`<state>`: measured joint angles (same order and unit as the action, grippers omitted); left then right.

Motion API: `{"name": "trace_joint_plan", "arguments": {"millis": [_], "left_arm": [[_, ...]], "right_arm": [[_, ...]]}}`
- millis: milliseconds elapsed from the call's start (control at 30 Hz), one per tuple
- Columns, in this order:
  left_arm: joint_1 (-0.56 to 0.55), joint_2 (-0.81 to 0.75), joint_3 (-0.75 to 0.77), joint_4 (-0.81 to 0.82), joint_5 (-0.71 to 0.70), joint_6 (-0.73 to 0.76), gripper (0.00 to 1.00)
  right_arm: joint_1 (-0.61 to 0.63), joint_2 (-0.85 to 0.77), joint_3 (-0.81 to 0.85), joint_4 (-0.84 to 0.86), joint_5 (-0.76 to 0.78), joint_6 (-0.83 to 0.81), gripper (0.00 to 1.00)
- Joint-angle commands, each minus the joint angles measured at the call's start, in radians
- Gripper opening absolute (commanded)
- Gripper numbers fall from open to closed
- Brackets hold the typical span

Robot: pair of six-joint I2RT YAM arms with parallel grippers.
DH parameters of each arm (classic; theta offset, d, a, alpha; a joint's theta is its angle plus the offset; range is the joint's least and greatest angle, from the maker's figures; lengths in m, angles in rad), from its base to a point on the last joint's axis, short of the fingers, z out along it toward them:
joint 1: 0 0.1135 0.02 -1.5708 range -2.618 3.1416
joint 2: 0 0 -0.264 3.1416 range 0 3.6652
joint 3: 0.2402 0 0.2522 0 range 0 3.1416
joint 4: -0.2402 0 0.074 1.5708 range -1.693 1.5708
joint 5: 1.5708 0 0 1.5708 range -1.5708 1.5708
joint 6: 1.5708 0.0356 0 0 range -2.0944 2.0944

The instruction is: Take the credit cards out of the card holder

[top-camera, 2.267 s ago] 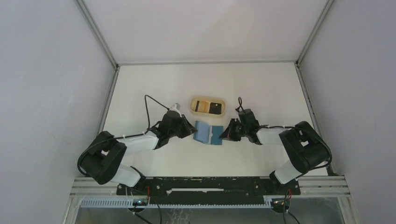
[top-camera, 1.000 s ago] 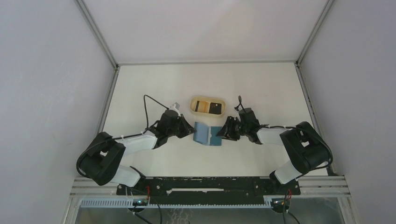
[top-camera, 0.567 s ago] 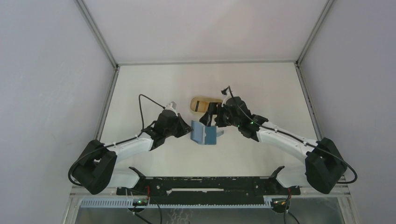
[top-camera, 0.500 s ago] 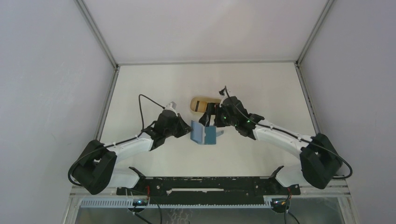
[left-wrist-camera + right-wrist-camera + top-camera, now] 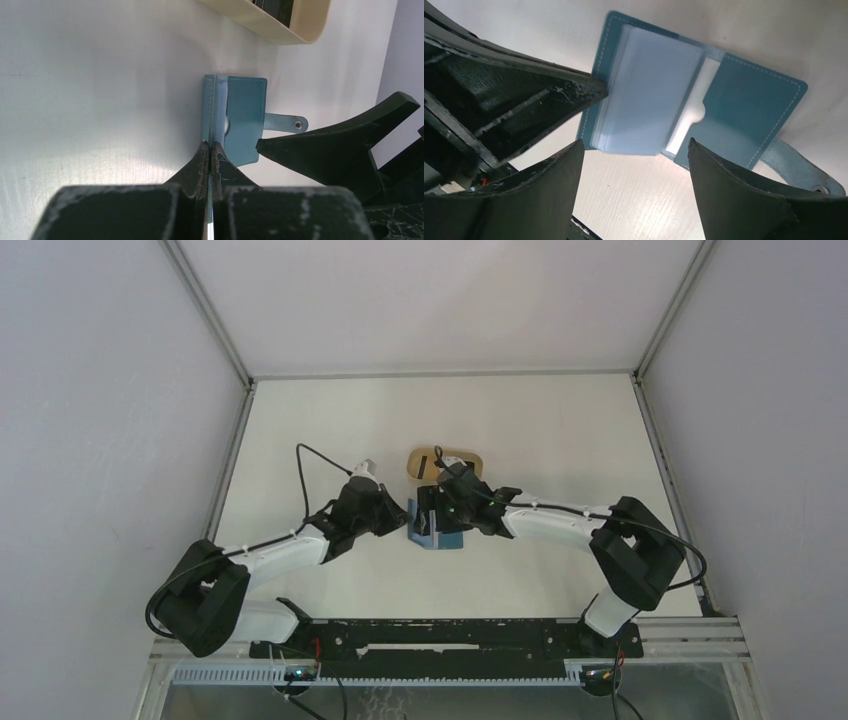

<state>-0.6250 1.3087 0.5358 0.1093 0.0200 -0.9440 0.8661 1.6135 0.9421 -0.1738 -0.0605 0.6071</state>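
Beige oval tray (image 5: 300, 31) sits on the white worktop (image 5: 330, 430) just behind the card holder. From above, the right arm crosses over it and hides part of it. The left wrist view crops it, showing something dark and flat inside, too cut off to name. Grey walls on three sides; both arms reach in toward the middle.

Card holder (image 5: 744, 100) lies open mid-worktop, between the two arms and close in front of the tray. Left pincer (image 5: 210, 146) is pressed together, pinching the holder's left edge, which shows edge-on between its tips. Right pincer (image 5: 635, 145) is spread wide and hangs above the open holder, one finger toward each side, not touching it as far as the pictures show. The left pincer's tip crowds the holder's left side in the right wrist view.

Holder is teal, leather-like, with pale stitching along the border. Inside is a stack of pale blue, glossy sleeves (image 5: 649, 100). A pale strip sits in the slot beside them; cannot tell whether it is a card. A snap tab (image 5: 287, 122) with a small metal stud sticks out of the right cover. Pincer fingers are black, scuffed and wedge-shaped.
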Motion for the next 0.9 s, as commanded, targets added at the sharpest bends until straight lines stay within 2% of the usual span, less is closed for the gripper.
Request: {"name": "trace_joint_plan", "arguments": {"millis": [0,167,433,700,867], "left_arm": [[-0.007,-0.023,-0.018,0.03,-0.017,-0.018,0.0],[-0.007,-0.024,-0.02,0.032,-0.017,-0.019,0.0],[-0.008,-0.03,-0.028,0.03,-0.017,-0.023,0.0],[-0.008,-0.041,-0.035,0.023,-0.017,-0.025,0.0],[-0.008,-0.044,-0.044,0.023,-0.017,-0.027,0.0]], "right_arm": [[0.014,0.022,0.048,0.037,0.013,-0.009,0.83],[0.014,0.067,0.069,0.036,0.018,-0.019,0.79],[0.02,0.13,0.111,0.005,0.049,-0.056,0.66],[0.027,0.145,0.113,-0.079,0.16,-0.106,0.66],[0.027,0.133,0.1,-0.106,0.201,-0.122,0.71]]}}
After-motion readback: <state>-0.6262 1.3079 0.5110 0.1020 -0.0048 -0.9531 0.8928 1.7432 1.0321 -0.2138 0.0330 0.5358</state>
